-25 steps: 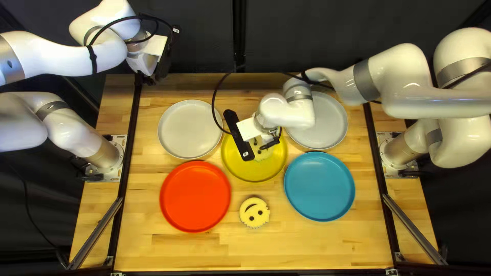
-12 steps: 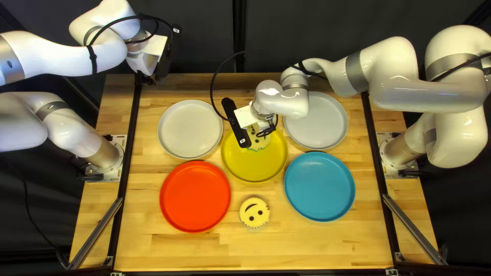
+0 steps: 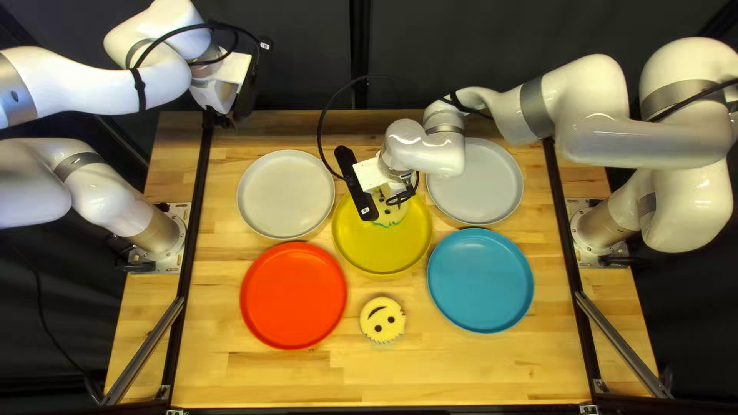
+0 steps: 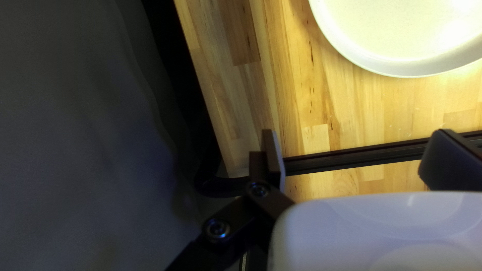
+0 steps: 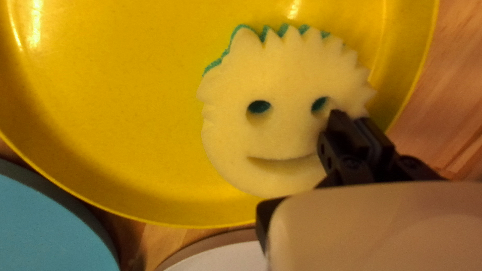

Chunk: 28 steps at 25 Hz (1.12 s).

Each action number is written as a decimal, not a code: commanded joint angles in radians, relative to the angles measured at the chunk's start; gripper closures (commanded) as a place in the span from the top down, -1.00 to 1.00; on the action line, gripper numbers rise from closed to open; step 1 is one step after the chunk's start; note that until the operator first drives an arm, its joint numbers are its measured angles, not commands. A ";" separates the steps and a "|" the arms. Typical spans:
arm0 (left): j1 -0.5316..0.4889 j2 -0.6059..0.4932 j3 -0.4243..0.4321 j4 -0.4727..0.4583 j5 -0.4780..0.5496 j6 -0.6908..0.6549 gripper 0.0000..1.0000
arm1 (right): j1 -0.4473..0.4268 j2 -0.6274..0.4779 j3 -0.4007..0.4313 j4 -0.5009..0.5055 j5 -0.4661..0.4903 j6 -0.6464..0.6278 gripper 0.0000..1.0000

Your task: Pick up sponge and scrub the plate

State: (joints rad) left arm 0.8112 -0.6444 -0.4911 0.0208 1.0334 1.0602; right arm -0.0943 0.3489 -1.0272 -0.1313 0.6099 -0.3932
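Right jaws nearly closed, pinching sponge; left jaws wide, empty. Level strokes across yellow plate, towards top left view's six o'clock, advised.

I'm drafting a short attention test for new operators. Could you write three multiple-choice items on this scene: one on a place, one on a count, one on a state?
1. In the top left view, where is the sponge that lies directly on the table?
A) on a pale plate
B) between the red plate and the blue plate
C) by the far edge

2. How many plates are there?
A) three
B) four
C) five

3. How does the left gripper stand?
A) open
B) shut on a plate
C) shut on a sponge

Key:
1: B, red lies on one side of it, blue on the other.
2: C, the yellow plate and two pale plates join red and blue.
3: A, its fingers stand wide apart in its wrist view, nothing gripped.
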 commanded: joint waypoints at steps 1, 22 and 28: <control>0.000 0.000 0.000 0.000 0.000 0.000 1.00 | 0.045 -0.038 0.036 -0.016 0.002 0.050 -1.00; 0.000 0.000 0.000 0.000 0.000 0.000 1.00 | 0.022 -0.077 0.072 -0.211 0.008 0.131 -1.00; 0.000 0.000 0.000 0.000 0.000 0.000 1.00 | -0.004 -0.113 0.122 -0.253 -0.015 0.136 -1.00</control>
State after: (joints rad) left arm 0.8112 -0.6444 -0.4911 0.0208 1.0334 1.0602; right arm -0.0869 0.2462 -0.9247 -0.3746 0.6112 -0.2537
